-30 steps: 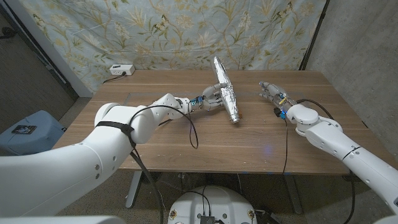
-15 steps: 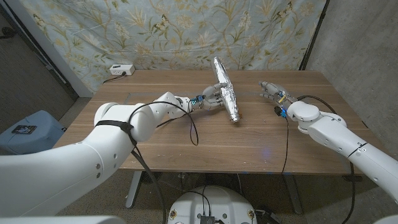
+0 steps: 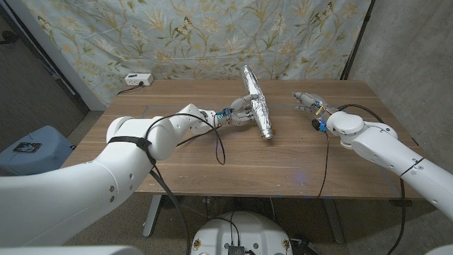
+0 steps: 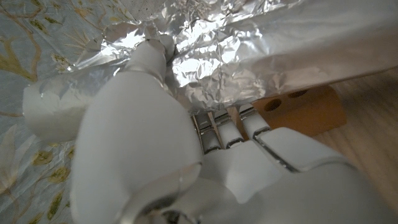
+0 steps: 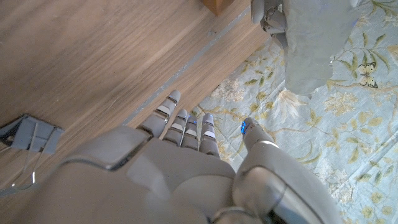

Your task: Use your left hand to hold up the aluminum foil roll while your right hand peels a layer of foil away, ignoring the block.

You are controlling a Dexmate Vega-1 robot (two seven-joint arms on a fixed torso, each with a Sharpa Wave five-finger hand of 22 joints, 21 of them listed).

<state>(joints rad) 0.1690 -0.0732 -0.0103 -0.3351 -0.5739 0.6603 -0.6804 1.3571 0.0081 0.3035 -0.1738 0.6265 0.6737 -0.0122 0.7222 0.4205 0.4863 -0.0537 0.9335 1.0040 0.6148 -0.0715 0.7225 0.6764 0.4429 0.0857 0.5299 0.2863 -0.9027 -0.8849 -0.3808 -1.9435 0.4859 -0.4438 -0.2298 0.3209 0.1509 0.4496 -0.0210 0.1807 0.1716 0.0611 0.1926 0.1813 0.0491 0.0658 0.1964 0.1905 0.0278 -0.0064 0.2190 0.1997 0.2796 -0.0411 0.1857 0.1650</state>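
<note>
The robot's left hand [image 3: 239, 113] grips the crinkled silver aluminium foil roll [image 3: 257, 103] near the middle of the brown wooden table [image 3: 212, 152]. The roll stands tilted, its lower end above the tabletop and its upper end leaning toward the far edge and slightly left. In the left wrist view the left hand [image 4: 155, 155] has its fingers [image 4: 214, 127] and thumb wrapped round the wrinkled foil roll [image 4: 261, 43], and a small tan wooden block with round holes [image 4: 298, 112] lies on the table just beside the roll, partly behind the fingers.

The right hand [image 3: 308, 103] is over the right part of the table, well apart from the roll, holding nothing; in the right wrist view its fingers [image 5: 183, 127] are stretched out nearly straight and close together, with the thumb set apart, above the table's far edge. That view also shows a corner of the block [image 5: 214, 5] and the foil roll [image 5: 317, 43] with the other hand on it.

A white power strip [image 3: 138, 78] sits at the far left corner of the table, before the pale blue floral cloth backdrop [image 3: 198, 35]. A blue plastic bin [image 3: 32, 149] stands on the floor to the left
</note>
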